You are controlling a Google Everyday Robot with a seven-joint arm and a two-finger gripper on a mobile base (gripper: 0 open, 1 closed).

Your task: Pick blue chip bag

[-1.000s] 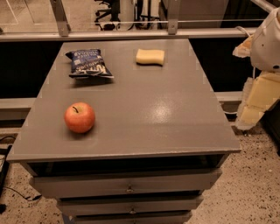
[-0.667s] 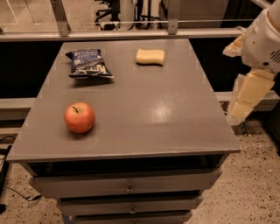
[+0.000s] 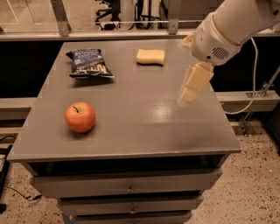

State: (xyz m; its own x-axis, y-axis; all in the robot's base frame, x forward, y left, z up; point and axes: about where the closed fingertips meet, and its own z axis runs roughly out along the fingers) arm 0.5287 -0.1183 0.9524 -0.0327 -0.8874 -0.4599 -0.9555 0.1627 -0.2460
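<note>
We see the gripper [image 3: 190, 87] above the right edge of the tabletop [image 3: 131, 127], wide open; the blue chip bag [image 3: 89, 63] lies near the far-left corner, open surface between.

My claw [image 3: 187, 94] hangs above the grey desk [image 3: 131, 131], near its right edge. Drawers [image 3: 127, 187] sit under the front edge. The floor [image 3: 256, 179] is speckled. A rail [image 3: 26, 36] runs behind the far edge, with chair bases [image 3: 107, 11] beyond it.

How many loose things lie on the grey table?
3: dark-blue crinkly foil chip bag far left, yellow rectangular sponge far centre, round red apple near left. The cream gripper hangs over the right side. None seems hidden.
</note>
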